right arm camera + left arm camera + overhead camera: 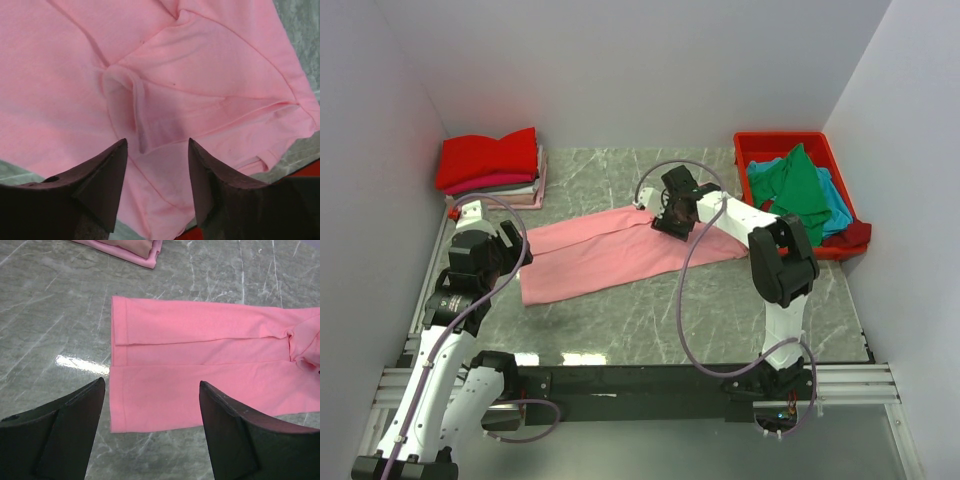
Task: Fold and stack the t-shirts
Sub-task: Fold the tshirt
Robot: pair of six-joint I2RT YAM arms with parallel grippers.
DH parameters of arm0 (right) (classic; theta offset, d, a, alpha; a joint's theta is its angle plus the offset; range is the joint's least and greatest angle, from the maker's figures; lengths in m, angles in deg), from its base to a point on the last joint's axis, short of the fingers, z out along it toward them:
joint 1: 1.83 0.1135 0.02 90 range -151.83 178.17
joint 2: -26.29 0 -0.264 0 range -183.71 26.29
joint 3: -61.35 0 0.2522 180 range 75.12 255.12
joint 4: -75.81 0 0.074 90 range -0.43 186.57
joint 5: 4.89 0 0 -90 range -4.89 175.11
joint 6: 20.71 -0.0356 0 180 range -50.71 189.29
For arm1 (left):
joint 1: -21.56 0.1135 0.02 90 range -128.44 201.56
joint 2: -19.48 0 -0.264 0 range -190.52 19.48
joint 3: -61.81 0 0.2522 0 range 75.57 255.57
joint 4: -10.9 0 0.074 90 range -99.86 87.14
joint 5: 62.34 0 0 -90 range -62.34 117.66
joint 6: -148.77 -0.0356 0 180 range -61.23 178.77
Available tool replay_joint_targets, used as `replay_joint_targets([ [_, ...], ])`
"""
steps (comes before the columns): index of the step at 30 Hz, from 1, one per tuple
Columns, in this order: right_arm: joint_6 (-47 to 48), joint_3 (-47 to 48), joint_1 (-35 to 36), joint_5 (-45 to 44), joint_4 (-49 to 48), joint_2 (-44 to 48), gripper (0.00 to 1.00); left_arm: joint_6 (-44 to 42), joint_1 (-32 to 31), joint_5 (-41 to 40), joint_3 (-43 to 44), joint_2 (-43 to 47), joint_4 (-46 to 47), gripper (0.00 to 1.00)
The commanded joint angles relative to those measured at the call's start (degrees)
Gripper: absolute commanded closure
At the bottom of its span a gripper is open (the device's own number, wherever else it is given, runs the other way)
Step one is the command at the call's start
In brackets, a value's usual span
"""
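At the far left corner of the grey marbled table [620, 330], a stack of folded t-shirts [490, 170] is seen against the wall, with a red one on top and magenta, grey and pale pink layers beneath. Just in front of it, the left arm [450, 300] is raised from its base at the near edge and bent over at the wrist. The left end effector [152, 385] is pointed down toward the middle of the table. Its dark fingers [75, 425] are held wide apart with nothing gripped, and they are poised just short of the hem of the light pink t-shirt [600, 255].

This shirt is laid flat across the middle of the table, folded lengthwise into a long band that runs from the left front toward the right rear. The right arm [782, 262] is raised from its base at the near right, folded sharply at the elbow and reached leftward over the shirt's far end. The right end effector [157, 142] is held close over the pink cloth there, its fingers [100, 185] parted and clamped on nothing. A small raised pleat of cloth is seen just ahead of the gap.

At the far right, a rigid red plastic bin [750, 145] is set against the wall. Loose shirts are heaped in it: a green t-shirt [798, 185] on top, a teal-blue t-shirt [838, 210] beside it, and a maroon t-shirt [852, 235] draped over the near right corner.
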Motion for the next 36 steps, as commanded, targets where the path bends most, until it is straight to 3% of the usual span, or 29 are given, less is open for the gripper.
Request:
replay_joint_targets([
  [1, 0.8, 3.8, 0.6, -1.8, -0.8, -2.0, 0.43, -0.5, 0.2, -0.7, -0.1, 0.6, 2.0, 0.19],
  [4, 1.1, 5.5, 0.8, -1.9, -0.1, -3.5, 0.52, -0.6, 0.2, -0.7, -0.1, 0.7, 2.0, 0.19],
  [8, 1.4, 8.4, 1.2, -2.1, 1.3, -5.7, 0.86, -0.6, 0.2, -0.7, -0.2, 0.6, 2.0, 0.19],
  [11, 2.8, 9.7, 2.3, -4.0, 0.8, -6.4, 0.93, -0.6, 0.2, -0.7, -0.1, 0.6, 2.0, 0.19],
  [15, 5.2, 12.2, 4.7, -6.5, 0.0, -8.0, 0.91, -0.5, 0.2, -0.8, -0.2, 0.4, 2.0, 0.19],
  [20, 7.1, 13.5, 7.9, -15.1, -5.5, -11.4, 0.64, -0.5, 0.2, -0.9, -0.2, 0.2, 2.0, 0.18],
  [27, -0.1, 12.8, 7.6, -22.1, -15.5, -7.8, 0.50, -1.1, 0.3, 1.8, -0.1, -2.8, 3.7, 0.18],
  [30, -9.0, 13.6, 3.9, -14.2, -13.3, -3.6, 0.46, 0.0, 0.2, 3.2, 0.5, -5.7, 5.0, 0.18],
  [32, -11.3, 16.3, 1.5, 1.1, -5.1, -0.7, 0.46, 2.3, 0.2, 4.3, 0.5, -7.8, 6.5, 0.18],
  [34, -7.0, 16.3, -1.2, 15.5, 5.0, 3.3, 0.44, 4.8, 0.2, 4.6, 0.7, -9.3, 7.1, 0.18],
  [35, -3.3, 13.6, -1.2, 30.0, 8.1, 4.9, 0.41, 6.8, 0.3, 4.5, 0.9, -10.0, 7.4, 0.18],
  [36, 2.5, 11.0, -0.3, 33.9, 9.8, 6.6, 0.41, 7.7, 0.3, 3.6, 2.0, -11.2, 7.0, 0.18],
])
